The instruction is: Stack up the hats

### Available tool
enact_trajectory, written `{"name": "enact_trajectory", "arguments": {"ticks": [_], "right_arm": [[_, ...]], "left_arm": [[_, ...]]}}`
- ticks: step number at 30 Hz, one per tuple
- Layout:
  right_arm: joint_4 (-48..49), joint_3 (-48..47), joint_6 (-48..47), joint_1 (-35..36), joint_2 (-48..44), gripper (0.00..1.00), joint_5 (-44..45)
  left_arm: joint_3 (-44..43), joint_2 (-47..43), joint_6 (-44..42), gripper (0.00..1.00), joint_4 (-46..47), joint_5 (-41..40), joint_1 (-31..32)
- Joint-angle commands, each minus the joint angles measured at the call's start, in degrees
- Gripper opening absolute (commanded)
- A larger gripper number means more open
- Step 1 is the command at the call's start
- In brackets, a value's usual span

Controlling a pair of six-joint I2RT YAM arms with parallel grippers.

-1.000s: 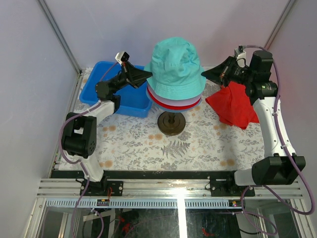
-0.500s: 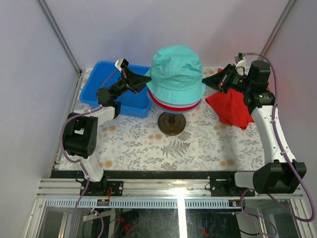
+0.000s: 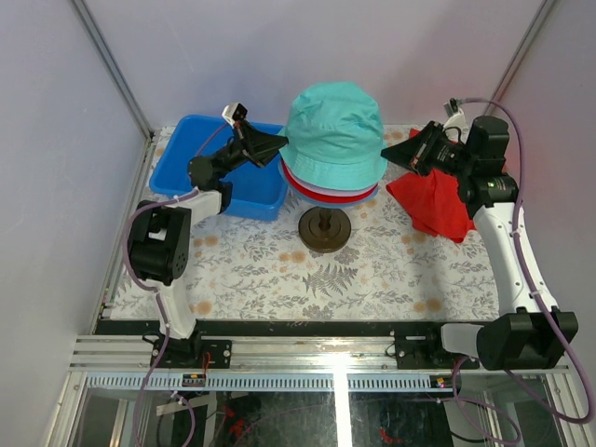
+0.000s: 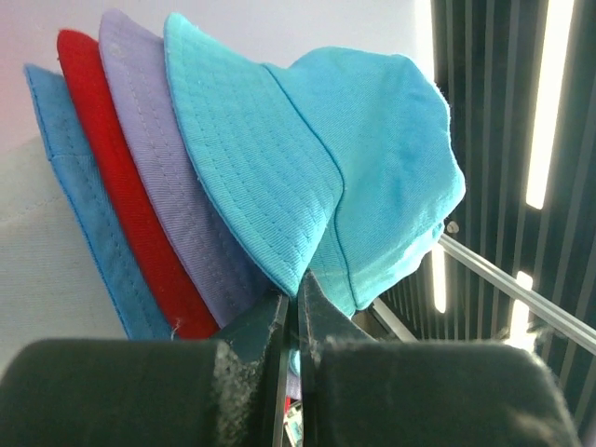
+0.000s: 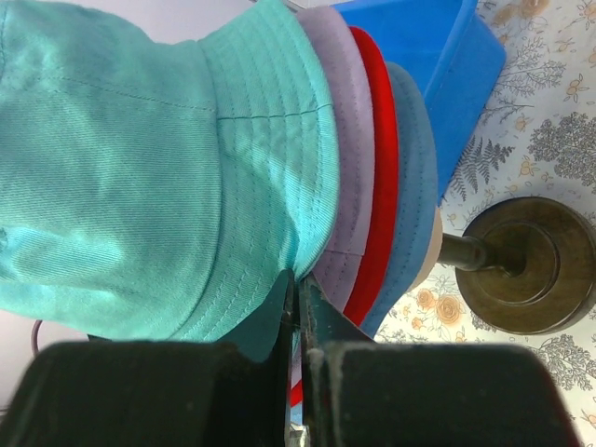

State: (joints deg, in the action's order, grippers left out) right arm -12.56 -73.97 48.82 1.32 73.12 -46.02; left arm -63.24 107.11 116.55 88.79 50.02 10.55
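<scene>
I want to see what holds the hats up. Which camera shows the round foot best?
The top view: the dark round foot shows whole below the hats. The right wrist view catches it near its edge; the left wrist view misses it.

The tabletop (image 3: 372, 270) is covered with a pale cloth that has a grey pattern of ferns and flowers. At its far left stands a blue plastic bin (image 3: 251, 203), rectangular and open at the top. At the far right lies a flat red cloth (image 3: 438, 200), a little crumpled. Between the two, nearer to the front, rests a dark round metal base (image 3: 324, 229) with a thin pole (image 5: 466, 251) standing up from its middle. The pole carries a stack of hats. Plain pale walls close the scene behind.
</scene>
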Motion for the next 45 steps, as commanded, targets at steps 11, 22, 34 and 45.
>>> {"name": "enact_trajectory", "arguments": {"ticks": [11,22,34,45], "right_arm": [[-15.4,9.4,-0.1,11.2,-4.3,0.00,6.4],[-14.8,8.3,1.3,14.1,-5.4,0.06,9.9],[-15.6,6.7,0.9,14.1,-8.3,0.25,15.5],[-25.5,1.8,-7.4,10.7,-11.1,0.38,27.3]], "left_arm": [[-17.0,19.8,5.9,0.00,2.7,11.5,-0.1],[-20.8,18.5,7.8,0.01,2.7,12.4,0.6],[-15.2,11.6,7.3,0.22,2.6,9.6,-2.2],[-11.3,4.1,3.5,0.25,-1.9,8.6,-11.5]]}}
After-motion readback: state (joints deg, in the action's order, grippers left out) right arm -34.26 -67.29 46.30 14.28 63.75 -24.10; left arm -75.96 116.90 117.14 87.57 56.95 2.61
